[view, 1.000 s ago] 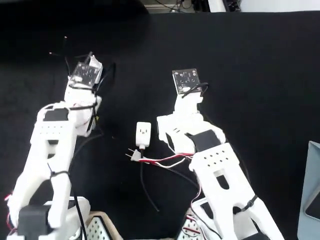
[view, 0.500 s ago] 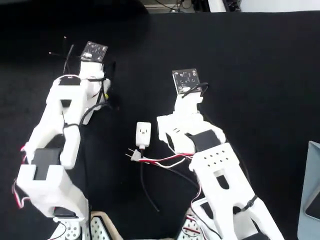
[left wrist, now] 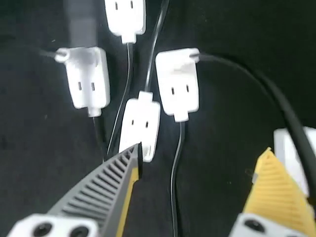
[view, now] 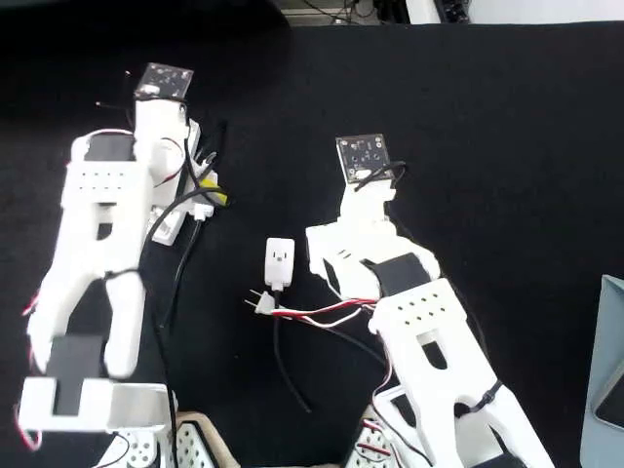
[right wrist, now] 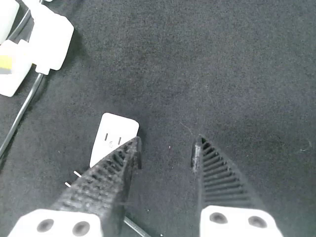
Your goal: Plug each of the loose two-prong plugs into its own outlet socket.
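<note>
Swung farther out since a second ago, my left gripper (left wrist: 200, 150) gapes empty over the far-left sockets (left wrist: 140, 123) — still the approach, I judge — while the loose plug (view: 259, 303) lies just near of the middle socket (view: 279, 261), beside my part-open, empty right gripper (right wrist: 165, 143), needing a grasp next.

outlet socket (view: 279, 261) — loose two-prong plug (view: 260, 303) just beside, on black table (view: 487, 117)

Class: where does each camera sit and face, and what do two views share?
High: above the table, looking down on left arm and right arm.
Left wrist: on its arm, facing clustered sockets past the open left gripper.
Right wrist: on its arm, facing a lone socket past the open right gripper.
Shared: high view also shows that lone socket.
</note>
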